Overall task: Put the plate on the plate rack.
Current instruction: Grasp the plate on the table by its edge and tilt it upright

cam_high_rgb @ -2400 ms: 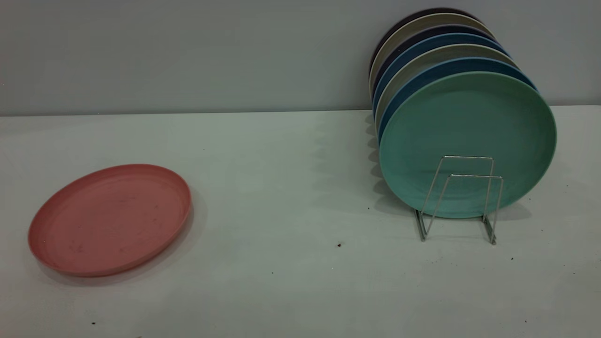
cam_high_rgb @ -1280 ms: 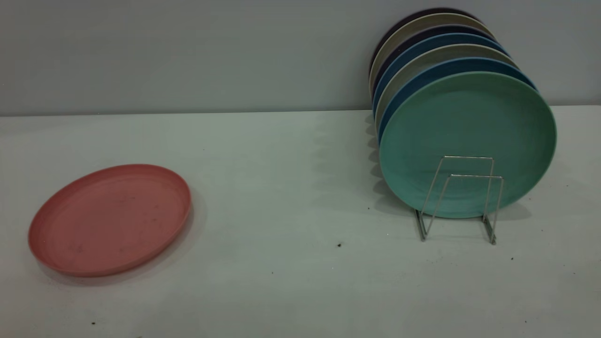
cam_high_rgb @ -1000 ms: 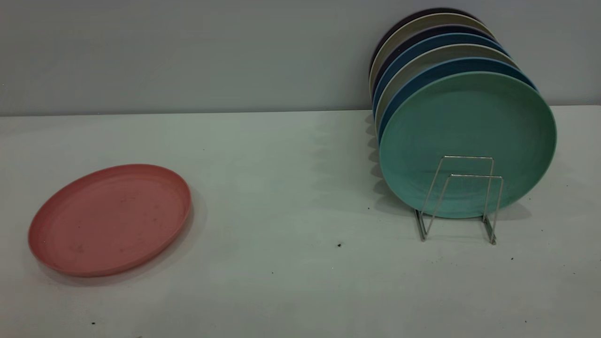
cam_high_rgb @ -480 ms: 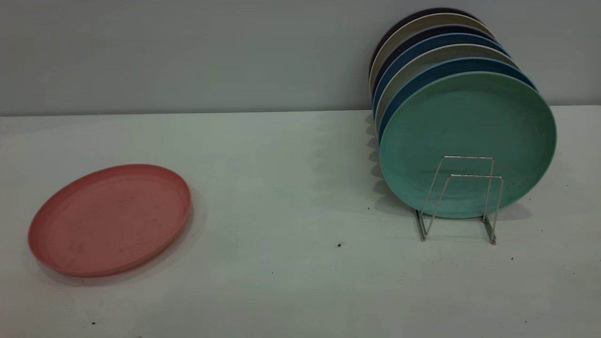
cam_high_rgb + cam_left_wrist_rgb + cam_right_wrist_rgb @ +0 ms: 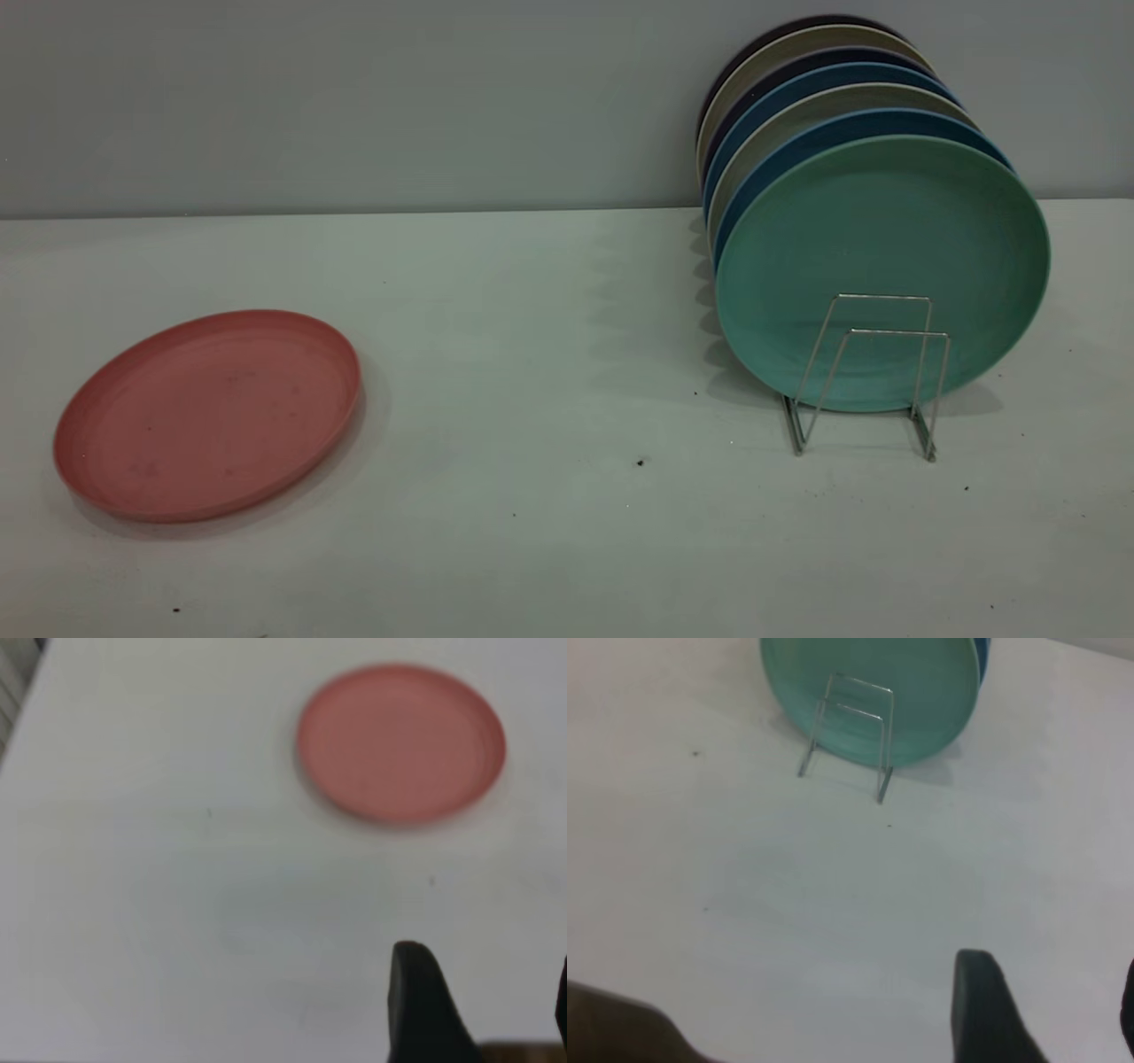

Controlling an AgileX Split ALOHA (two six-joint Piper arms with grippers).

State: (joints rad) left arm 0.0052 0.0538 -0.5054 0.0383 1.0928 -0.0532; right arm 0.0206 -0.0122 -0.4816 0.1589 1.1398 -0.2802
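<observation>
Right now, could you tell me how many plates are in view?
8. One salmon-pink plate lies flat on the table's left side. Seven stand upright in the plate rack at right: the mint-green plate in front, six behind it showing only their rims; more may be hidden.

plate (image 5: 208, 412): salmon pink, matte, faint dark specks
plate rack (image 5: 873, 372): thin silver wire
front racked plate (image 5: 881, 239): mint green
plates behind it (image 5: 780, 133): blue, beige and dark, alternating
table (image 5: 549, 372): pale grey-white, a few dark flecks
wall (image 5: 354, 97): plain grey
</observation>
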